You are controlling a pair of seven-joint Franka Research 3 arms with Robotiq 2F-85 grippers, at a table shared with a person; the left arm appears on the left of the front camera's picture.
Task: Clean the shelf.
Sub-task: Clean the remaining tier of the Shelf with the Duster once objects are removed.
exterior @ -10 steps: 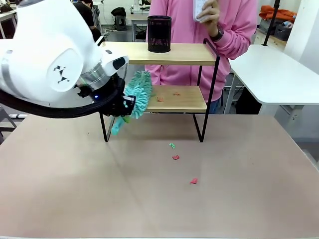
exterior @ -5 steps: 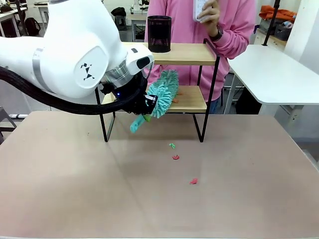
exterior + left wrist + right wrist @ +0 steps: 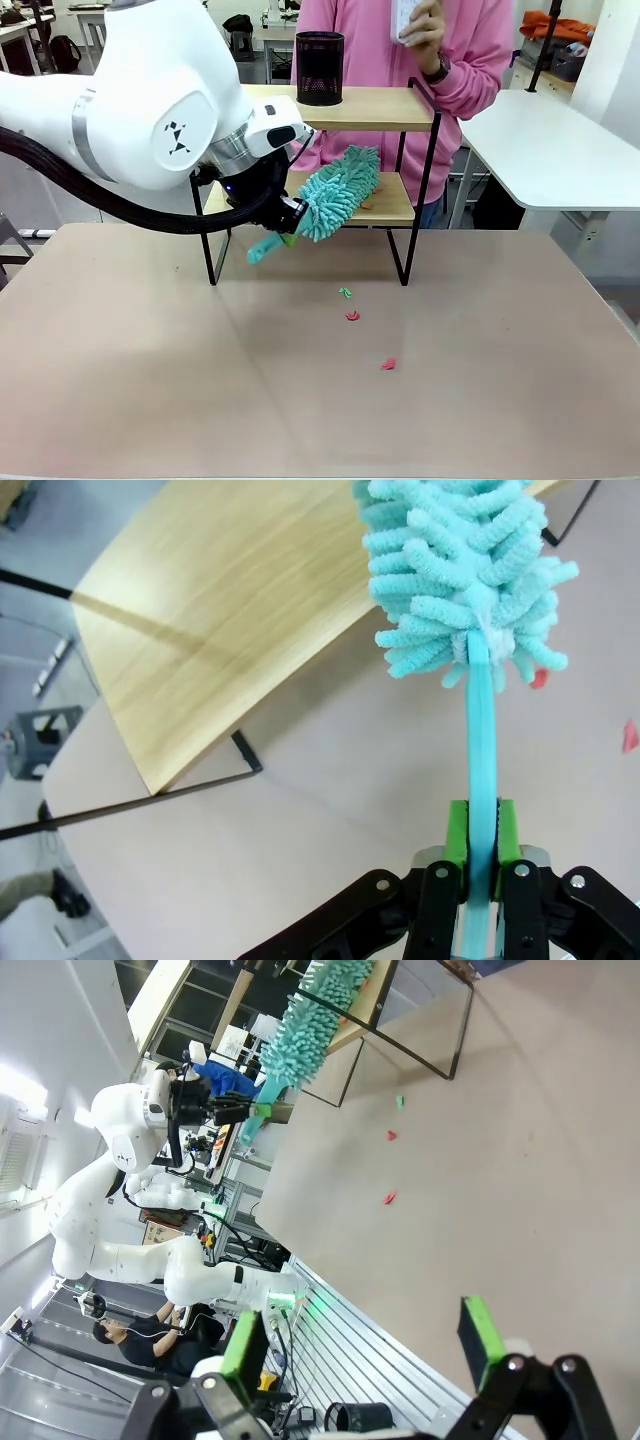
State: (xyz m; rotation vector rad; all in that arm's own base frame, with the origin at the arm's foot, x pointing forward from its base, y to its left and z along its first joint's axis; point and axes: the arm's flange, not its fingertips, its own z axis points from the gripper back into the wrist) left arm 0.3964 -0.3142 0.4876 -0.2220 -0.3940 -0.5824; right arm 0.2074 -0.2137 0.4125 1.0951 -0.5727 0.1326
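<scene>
The shelf (image 3: 426, 150) stands at the table's far side, with two light wooden boards in a thin black frame. My left gripper (image 3: 285, 222) is shut on the handle of a teal fluffy duster (image 3: 338, 192), whose head lies across the front of the lower board (image 3: 392, 205). The left wrist view has the green pads (image 3: 458, 832) clamping the teal handle (image 3: 482, 730), with the duster head (image 3: 455, 570) at the edge of the lower board (image 3: 220, 610). My right gripper (image 3: 362, 1345) hangs open above the table, holding nothing.
A black mesh cup (image 3: 319, 68) stands on the top board. A person in a pink top (image 3: 470, 60) stands behind the shelf, holding a white object. Small scraps lie on the table in front: green (image 3: 345, 292), red (image 3: 352, 316), red (image 3: 388, 364). A white table (image 3: 550, 150) stands at right.
My left arm has swept the duster to the right along the lower board. The two small scraps seen on that board earlier are now just to the right of the duster head.
</scene>
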